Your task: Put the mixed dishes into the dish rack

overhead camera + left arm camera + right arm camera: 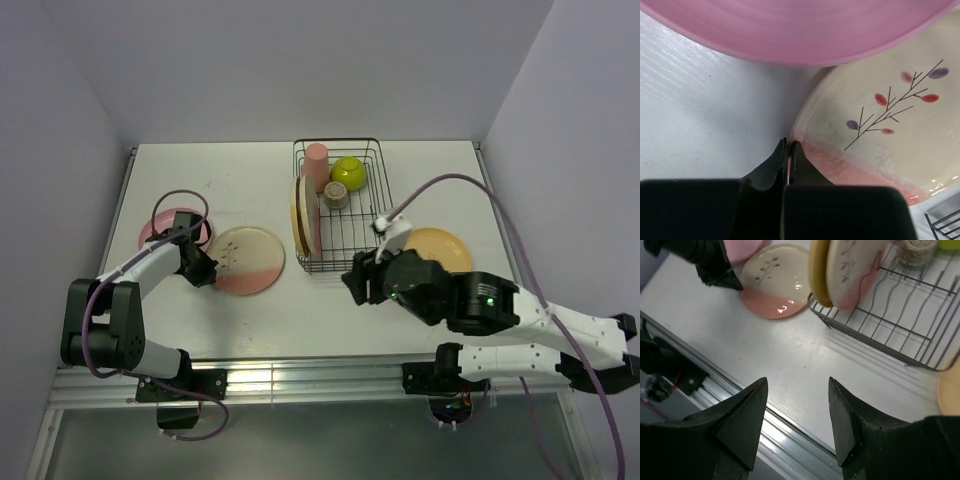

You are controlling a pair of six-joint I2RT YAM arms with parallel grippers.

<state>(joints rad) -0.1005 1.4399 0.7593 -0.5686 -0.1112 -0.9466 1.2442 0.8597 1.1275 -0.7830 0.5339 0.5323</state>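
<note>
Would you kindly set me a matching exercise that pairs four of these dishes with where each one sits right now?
Dishes:
1. lime-green bowl
2. orange-yellow plate
3. plain pink plate
4. salmon-pink tumbler

Places:
A. on the table, right of the dish rack
B. in the rack's far left corner
C. on the table, furthest left
D. in the rack's far right corner

Pairs: 1-D, 2-A, 3-C, 4-B.
</note>
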